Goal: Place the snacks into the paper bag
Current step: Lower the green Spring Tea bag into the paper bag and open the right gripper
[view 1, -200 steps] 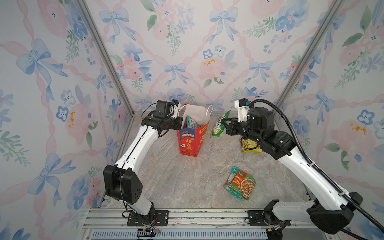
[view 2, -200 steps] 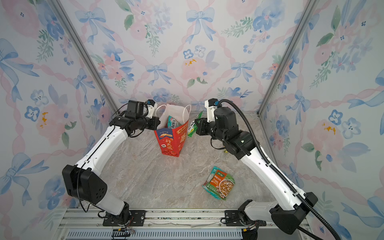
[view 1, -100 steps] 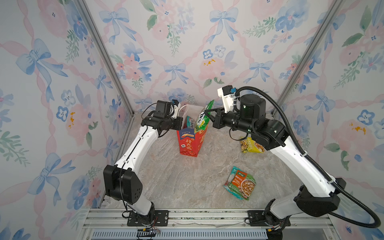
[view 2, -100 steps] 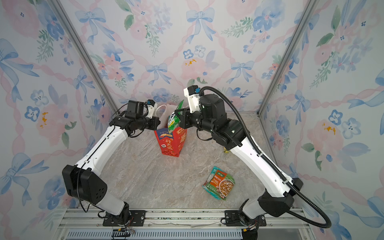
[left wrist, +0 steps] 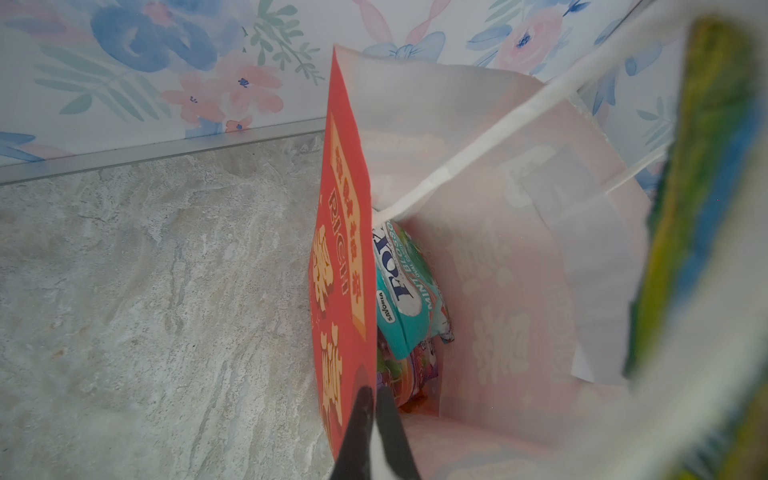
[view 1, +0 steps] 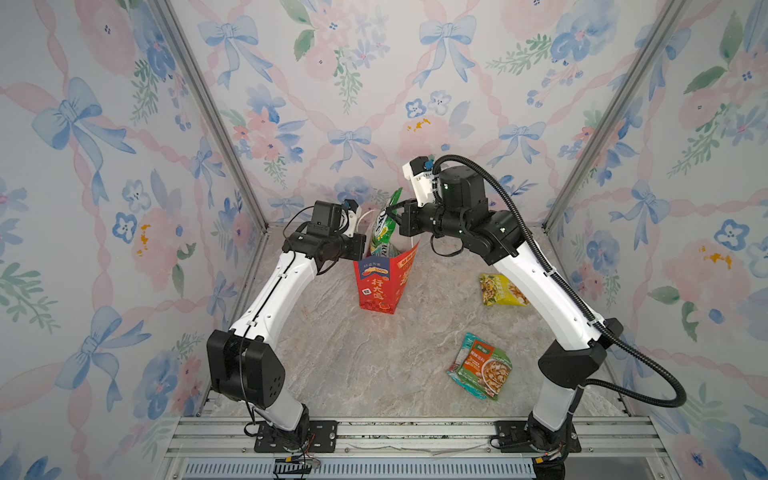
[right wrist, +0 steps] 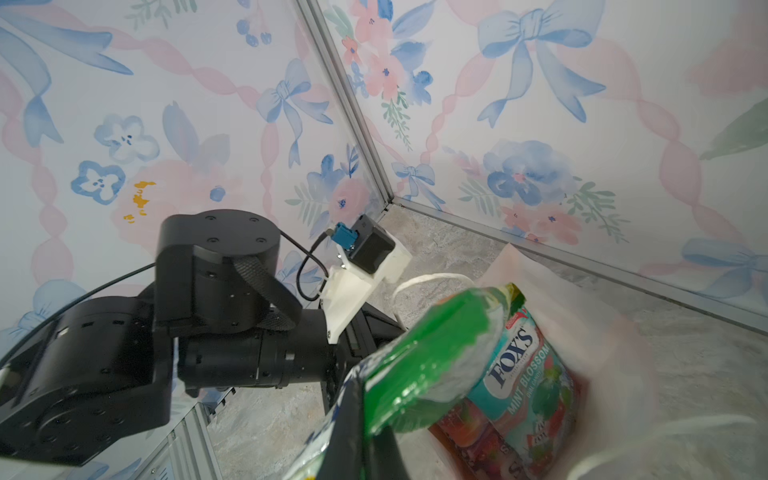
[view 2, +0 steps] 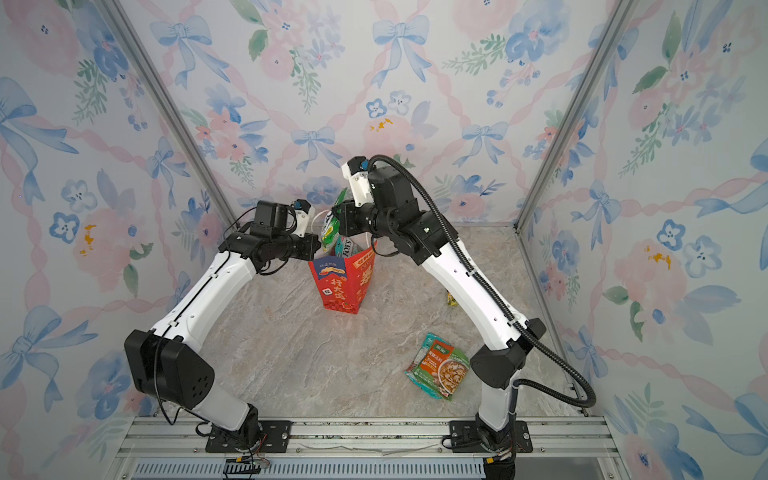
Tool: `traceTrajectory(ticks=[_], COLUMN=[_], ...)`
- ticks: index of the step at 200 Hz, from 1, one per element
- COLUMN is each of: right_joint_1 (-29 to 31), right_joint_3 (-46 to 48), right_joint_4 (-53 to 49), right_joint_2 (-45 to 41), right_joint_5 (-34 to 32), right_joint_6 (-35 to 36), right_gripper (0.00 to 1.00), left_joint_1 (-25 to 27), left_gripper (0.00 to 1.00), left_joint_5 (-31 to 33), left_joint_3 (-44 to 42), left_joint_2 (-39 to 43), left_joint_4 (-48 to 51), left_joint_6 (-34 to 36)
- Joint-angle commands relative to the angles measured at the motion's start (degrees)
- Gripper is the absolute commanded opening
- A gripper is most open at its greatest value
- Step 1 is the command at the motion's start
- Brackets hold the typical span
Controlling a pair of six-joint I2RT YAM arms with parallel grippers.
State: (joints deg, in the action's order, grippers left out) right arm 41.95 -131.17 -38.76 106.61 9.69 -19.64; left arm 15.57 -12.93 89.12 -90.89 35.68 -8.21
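The red paper bag [view 1: 380, 286] [view 2: 340, 286] stands open near the back wall. My left gripper [view 1: 363, 249] [left wrist: 374, 409] is shut on the bag's red wall [left wrist: 340, 249] at the rim. My right gripper [view 1: 392, 212] [right wrist: 366, 436] is shut on a green snack packet [view 1: 384, 226] [view 2: 332, 226] [right wrist: 424, 357], which hangs over the bag's mouth with its lower end inside. A teal FOX'S packet [left wrist: 405, 286] [right wrist: 519, 374] and a purple one [left wrist: 415, 365] lie in the bag.
A yellow packet [view 1: 498, 291] lies on the marble floor under my right arm. A teal-and-orange packet [view 1: 480, 368] [view 2: 440, 368] lies at the front right. The floral back wall stands close behind the bag.
My right gripper has carried the green packet leftward from beside the bag to over its mouth. The left gripper has kept its hold on the rim.
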Motion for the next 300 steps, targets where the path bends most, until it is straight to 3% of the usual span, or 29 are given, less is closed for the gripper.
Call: traceTrajectory(ticks=[1,97,192,300], right_joint_1=[-1.97,-7.65,-6.65,-5.64], right_joint_3=[-3.63,1.21,7.55,3.80], right_joint_4=[-1.18,-4.20,-3.84,-9.24], right_joint_2=[0.85,2.55,-0.61,2.35], right_joint_5=[1.81,2.96,2.55,-2.42], right_joint_6=[0.92,1.48,2.59,4.68], right_gripper=[0.00,0.00,0.00,0.00], left_joint_1=[0.39,0.40,0.42,0.37], left_gripper=[0.00,0.00,0.00,0.00], left_joint_5=[-1.29,-0.97,-1.05,-1.24], left_joint_3=[-0.88,-0.84,-0.80,-0.84], left_joint_2=[0.40,-0.03,-0.22,0.11], left_joint_4=[1.41,1.41,1.41,1.41], left_joint_6=[0.06,0.20,0.17,0.10])
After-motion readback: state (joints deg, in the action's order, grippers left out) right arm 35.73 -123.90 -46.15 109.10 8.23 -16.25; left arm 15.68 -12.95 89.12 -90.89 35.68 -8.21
